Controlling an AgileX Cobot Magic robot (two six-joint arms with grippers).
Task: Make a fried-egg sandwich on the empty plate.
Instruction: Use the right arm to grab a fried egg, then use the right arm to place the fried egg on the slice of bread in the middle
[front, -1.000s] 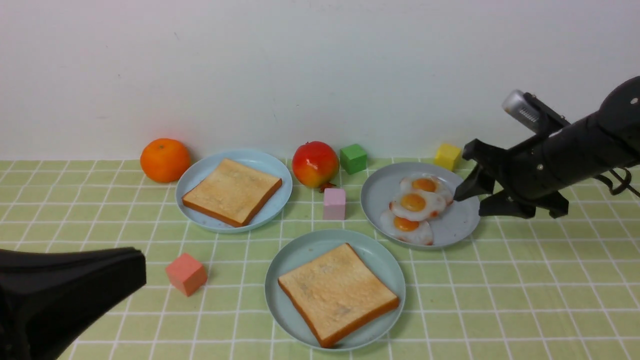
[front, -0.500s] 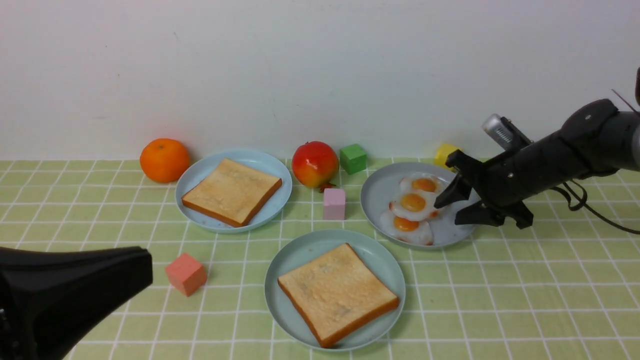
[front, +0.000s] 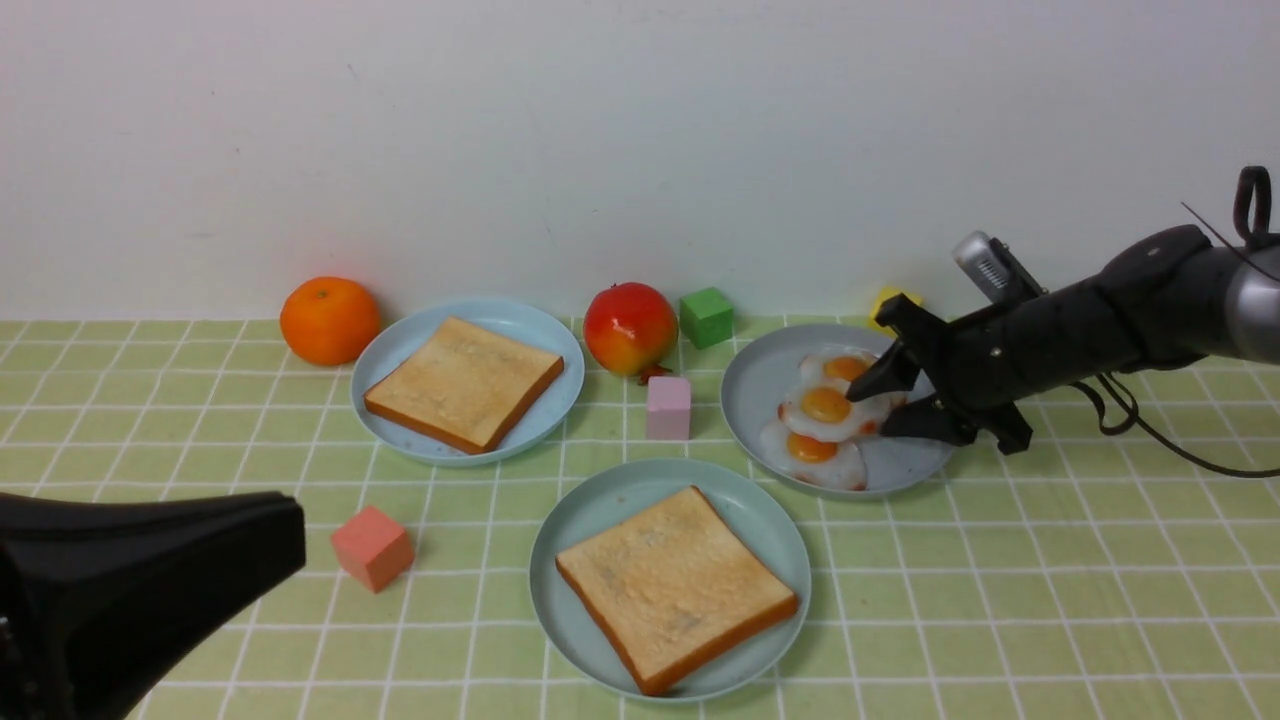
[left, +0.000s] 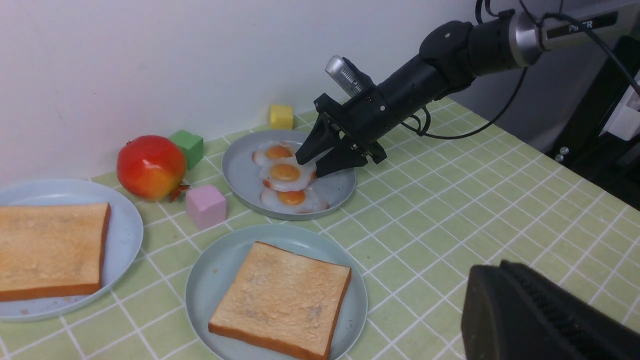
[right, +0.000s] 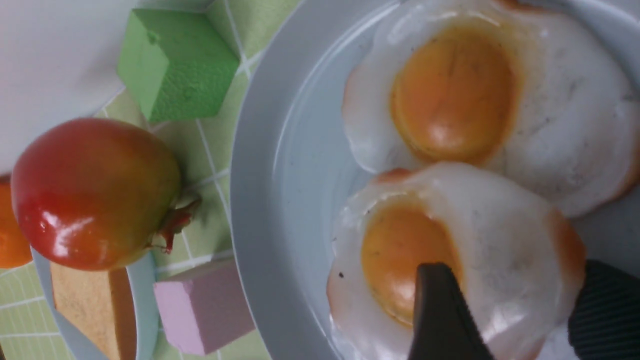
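The pale teal plate (front: 572, 522) at front centre holds one toast slice (front: 675, 585). A second toast slice (front: 463, 383) lies on the sky-blue plate (front: 520, 322) at back left. Three fried eggs lie on the grey plate (front: 758, 382). My right gripper (front: 868, 413) is open, low over that plate, its jaws on either side of the right edge of the middle egg (front: 826, 408). In the right wrist view one finger (right: 440, 310) lies over that egg (right: 480, 235) by the yolk. My left gripper (front: 285, 535) is shut and empty at front left.
An orange (front: 329, 320), a red pomegranate (front: 631, 328), a green cube (front: 707, 316) and a yellow cube (front: 890, 300) stand along the back wall. A pink cube (front: 669, 407) sits between the plates. A salmon cube (front: 372, 548) lies beside my left gripper.
My right gripper has moved left and down from beside the grey plate to the middle egg, its jaws still apart. The left arm has hardly moved.
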